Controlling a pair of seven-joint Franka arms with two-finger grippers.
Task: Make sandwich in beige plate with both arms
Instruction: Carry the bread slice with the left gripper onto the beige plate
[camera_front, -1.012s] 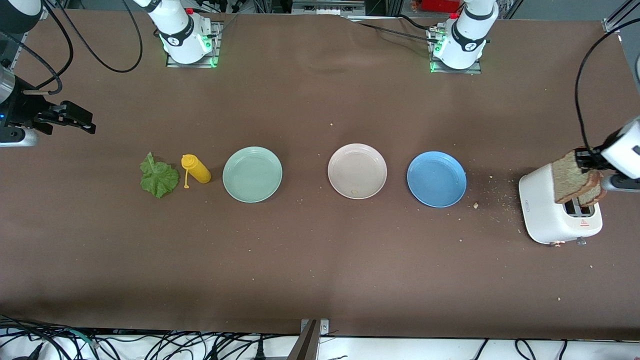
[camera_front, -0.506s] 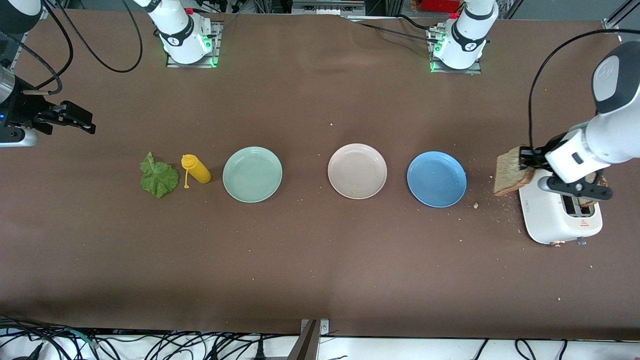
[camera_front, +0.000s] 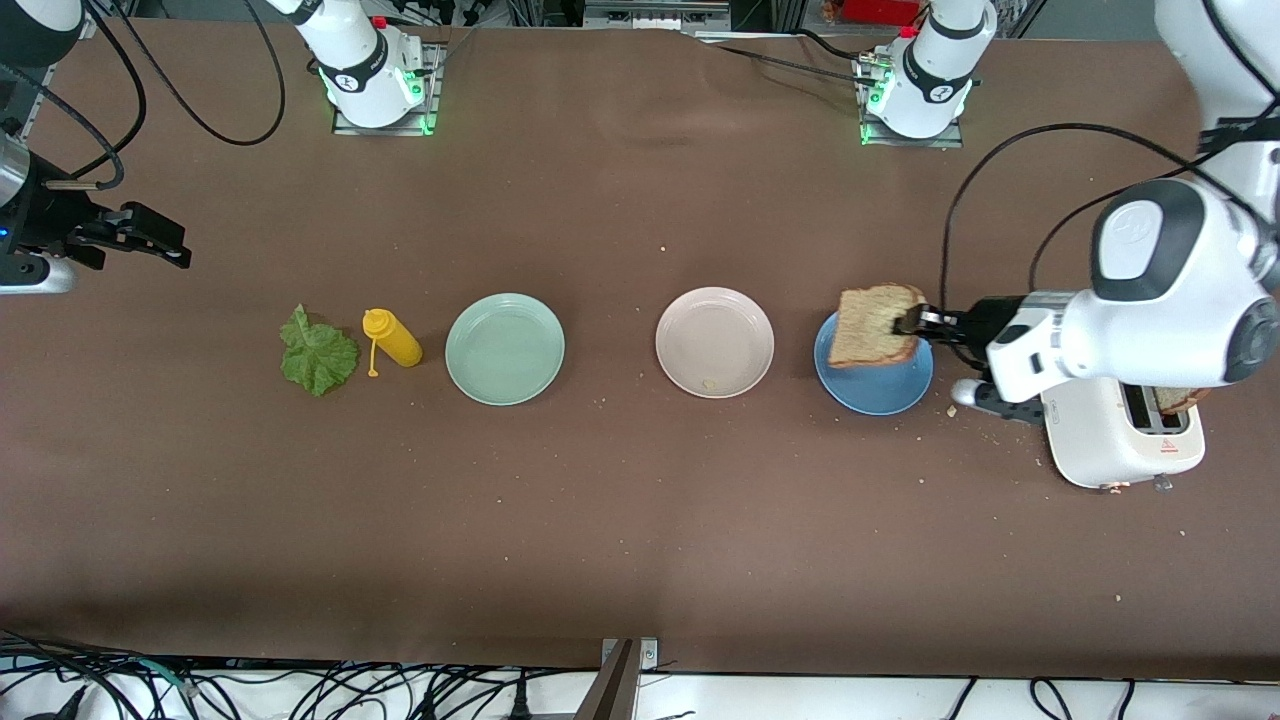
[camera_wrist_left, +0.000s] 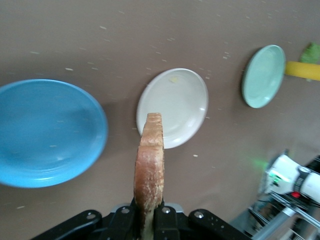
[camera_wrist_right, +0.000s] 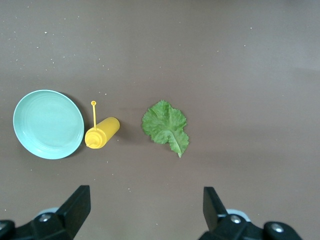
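Observation:
My left gripper is shut on a brown speckled bread slice and holds it edge-up over the blue plate. In the left wrist view the slice stands between the jaws, with the beige plate ahead. The beige plate sits empty mid-table. A second slice sits in the white toaster. The green lettuce leaf lies at the right arm's end of the table. My right gripper is open and waits in the air, above the lettuce.
A mint-green plate sits between the beige plate and a yellow mustard bottle lying beside the lettuce. Crumbs are scattered between the blue plate and the toaster.
My left gripper has carried the bread slice from the toaster toward the plates; it is now over the blue plate. The right arm has not moved.

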